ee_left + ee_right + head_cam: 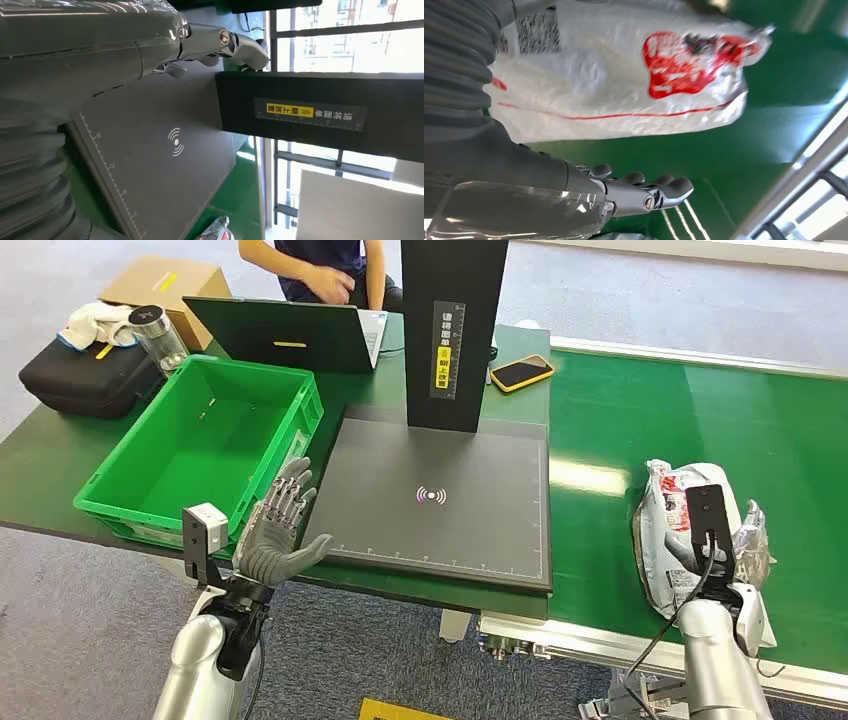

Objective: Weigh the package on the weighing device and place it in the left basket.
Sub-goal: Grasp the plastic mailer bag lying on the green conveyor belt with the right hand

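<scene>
The package (675,530), a white plastic bag with red print and a barcode label, lies on its side on the green conveyor belt (640,420) at the robot's right, well apart from the weighing device (440,495) and not yet lifted. The right robot hand (644,192) hovers just beside it, fingers extended and apart, gripping nothing; in the right wrist view the bag sits next to the palm with green belt visible between them, so the step in hand looks like the pick-up. To do it well, the hand should probably close around the bag's bulky middle rather than a loose crinkled edge, since the film looks slippery and the contents may sag or shift once raised. A firm wrap with the thumb opposing the fingers would likely hold best. The carry then runs leftward onto the dark flat plate of the weighing device, ideally setting the bag down near the white marking at its centre and keeping clear of the black upright post (455,330) behind it. The left robot hand (280,530) waits open, fingers spread, at the plate's near left corner, beside the green basket (120,475), so a handover or second pick there seems plausible.
</scene>
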`<state>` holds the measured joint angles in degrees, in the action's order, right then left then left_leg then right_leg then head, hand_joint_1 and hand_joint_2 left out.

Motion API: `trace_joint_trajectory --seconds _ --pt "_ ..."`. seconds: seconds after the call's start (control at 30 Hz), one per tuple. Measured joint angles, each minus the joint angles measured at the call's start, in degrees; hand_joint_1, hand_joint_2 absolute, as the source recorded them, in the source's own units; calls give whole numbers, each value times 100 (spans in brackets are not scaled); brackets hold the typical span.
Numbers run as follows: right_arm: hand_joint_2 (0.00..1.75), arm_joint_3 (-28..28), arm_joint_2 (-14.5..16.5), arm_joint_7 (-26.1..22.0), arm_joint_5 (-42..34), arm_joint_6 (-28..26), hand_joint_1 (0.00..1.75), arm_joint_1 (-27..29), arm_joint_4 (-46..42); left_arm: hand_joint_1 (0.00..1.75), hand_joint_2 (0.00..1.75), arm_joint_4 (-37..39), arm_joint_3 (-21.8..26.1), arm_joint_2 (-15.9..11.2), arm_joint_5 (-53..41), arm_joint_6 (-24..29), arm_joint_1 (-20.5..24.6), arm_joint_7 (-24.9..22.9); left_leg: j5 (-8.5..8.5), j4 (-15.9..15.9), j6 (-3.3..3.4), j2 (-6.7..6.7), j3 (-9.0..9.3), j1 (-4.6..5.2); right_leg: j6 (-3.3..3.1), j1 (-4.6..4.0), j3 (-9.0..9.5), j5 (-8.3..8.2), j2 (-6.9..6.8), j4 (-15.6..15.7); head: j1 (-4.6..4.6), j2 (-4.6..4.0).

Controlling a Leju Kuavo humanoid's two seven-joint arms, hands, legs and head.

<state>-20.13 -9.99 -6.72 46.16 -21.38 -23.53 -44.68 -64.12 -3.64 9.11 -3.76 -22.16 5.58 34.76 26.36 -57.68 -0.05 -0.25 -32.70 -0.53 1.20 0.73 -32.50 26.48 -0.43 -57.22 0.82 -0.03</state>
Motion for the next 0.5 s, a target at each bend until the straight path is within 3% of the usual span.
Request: trace_joint_trajectory --seconds 0.4,0.5 --pt "175 -84 -311 870 496 326 0 -353 1357 0 175 1 -19 0 46 -1 -4 -20 0 2 0 1 -3 0 0 -1 -3 0 0 0 -1 1" --pt "175 -82 -315 1065 632 726 123 -463 1639 0 175 7 -20 0 46 -9 -3 -26 0 2 0 1 -2 0 0 -1 -3 0 0 0 0 0"
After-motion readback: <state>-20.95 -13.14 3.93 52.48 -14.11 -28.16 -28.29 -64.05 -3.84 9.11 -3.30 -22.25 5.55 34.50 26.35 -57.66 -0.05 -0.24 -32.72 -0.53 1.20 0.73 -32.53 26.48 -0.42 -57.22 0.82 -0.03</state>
